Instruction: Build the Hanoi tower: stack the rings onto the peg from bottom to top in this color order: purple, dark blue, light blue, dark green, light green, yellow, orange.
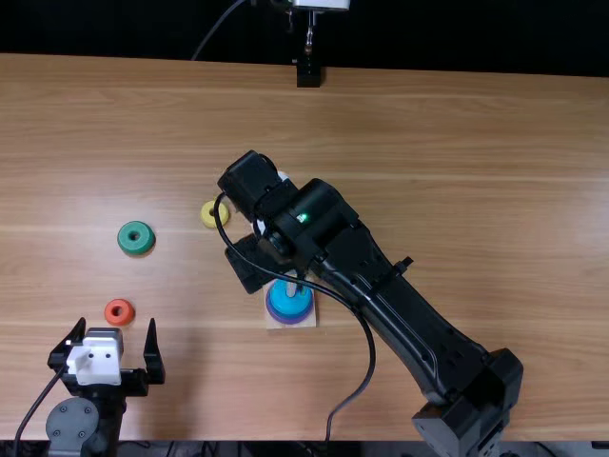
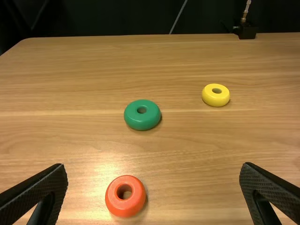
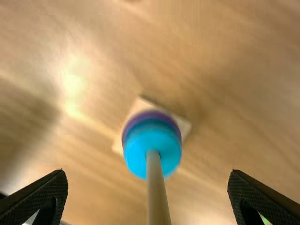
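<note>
Jaws spread wide, holding nothing: that's the left gripper (image 1: 114,330), orange ring (image 1: 109,314) just beyond, green ring (image 1: 143,245) farther, then yellow ring (image 1: 208,219). The right arm (image 1: 395,305) slants across, partly blocking my look at the peg; its wrist view shows the peg (image 3: 156,187) between the right gripper (image 1: 255,265)'s wide, empty jaws, light blue ring (image 3: 135,154) over purple ring (image 3: 143,115).

Three rings (image 1: 135,238) left of peg (image 3: 157,192)

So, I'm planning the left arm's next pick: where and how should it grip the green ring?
Probably straight down from above, one finger on each side of the outer wall: the green ring lies flat, hole up, apart from the other rings.
</note>
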